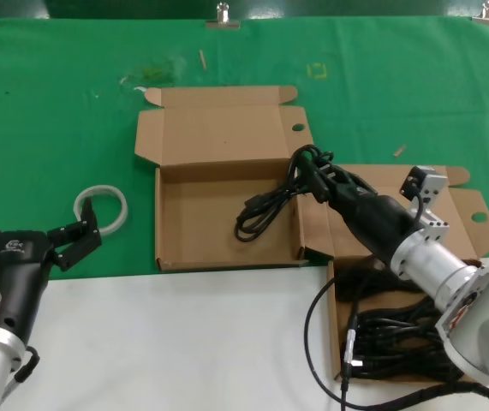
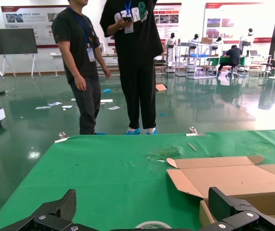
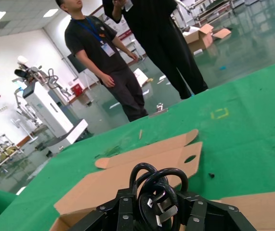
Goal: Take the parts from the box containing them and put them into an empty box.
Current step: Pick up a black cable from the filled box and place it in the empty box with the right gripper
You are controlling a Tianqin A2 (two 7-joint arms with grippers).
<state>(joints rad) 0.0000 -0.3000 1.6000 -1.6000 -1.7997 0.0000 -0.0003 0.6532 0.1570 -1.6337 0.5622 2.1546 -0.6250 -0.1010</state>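
Observation:
My right gripper [image 1: 319, 177] is shut on a black coiled power cord [image 1: 261, 214] and holds it over the right side of the empty box [image 1: 184, 257], the carton with the narrow-winged lid. The cord's loose loops hang down onto that tray's floor. In the right wrist view the pronged plug [image 3: 162, 208] sits clamped in the gripper [image 3: 159, 211], with the lid [image 3: 127, 175] behind it. The box containing the parts [image 1: 471, 210], with wide wings, lies at the right and holds several more cords [image 1: 398, 338]. My left gripper [image 1: 32, 224] is open and empty at the left.
A clear tape ring [image 1: 101, 208] lies on the green cloth just beyond my left gripper, and it also shows in the left wrist view [image 2: 152, 224]. The white table edge runs in front of the empty box. People stand beyond the table's far edge.

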